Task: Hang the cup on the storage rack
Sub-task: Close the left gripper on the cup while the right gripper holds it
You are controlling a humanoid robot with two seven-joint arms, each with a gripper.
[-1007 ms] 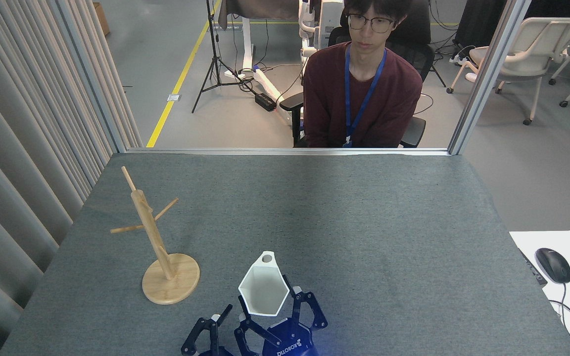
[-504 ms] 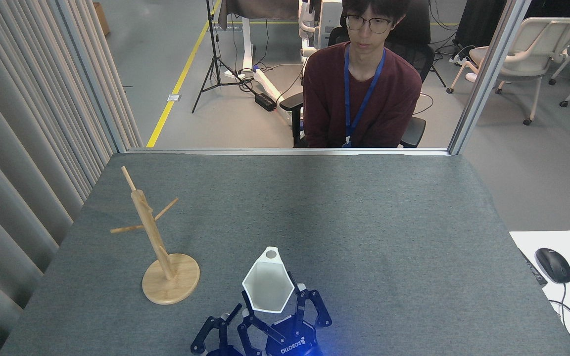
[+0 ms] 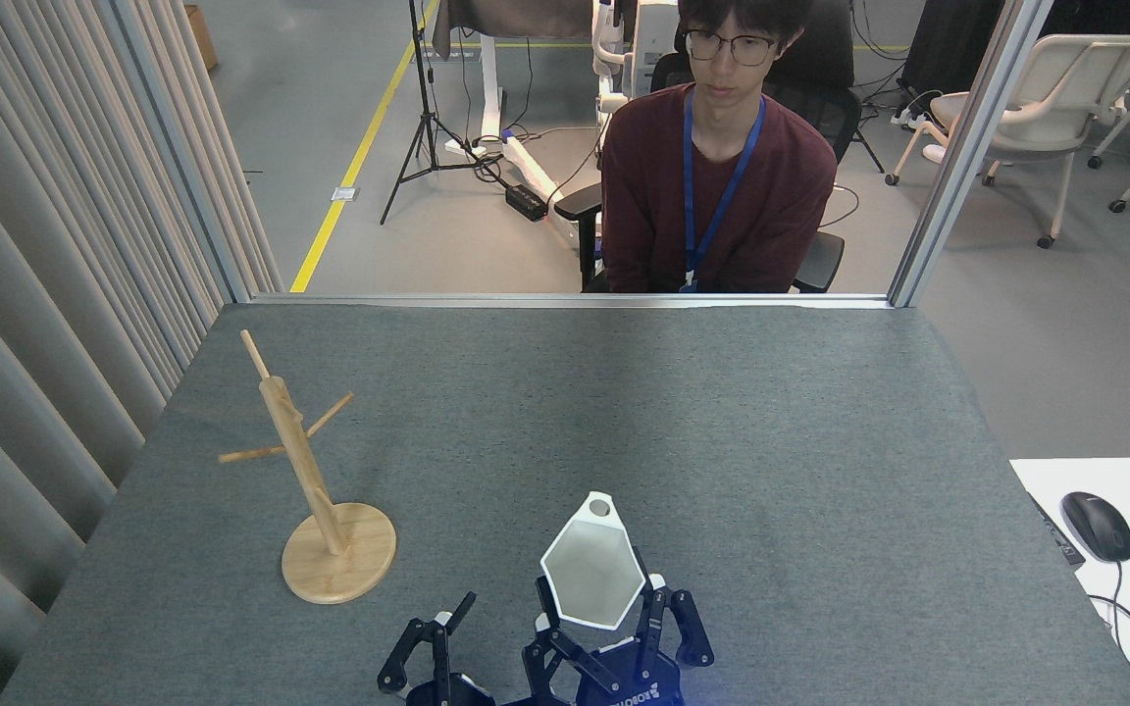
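Note:
The white faceted cup [image 3: 592, 574] is held near the table's front edge, its hexagonal mouth facing up toward me and its small holed handle pointing away. My right gripper [image 3: 600, 610] is shut on the cup's sides from below, one black finger on each flank. My left gripper [image 3: 431, 637] sits just left of it, open and holding nothing. The wooden storage rack [image 3: 302, 469] stands on its round disc base at the left, well left of the cup, with bare pegs angled outward.
Grey felt covers the table [image 3: 683, 431]. A person in a dark red top [image 3: 717, 186] sits behind the far edge. Curtains [image 3: 45, 294] run along the left side. A white desk with a black mouse [image 3: 1097, 526] lies at the right.
My right gripper has carried the cup to the right and slightly down in the view, away from the rack. The left gripper has shifted a little to the right. The rack has not moved.

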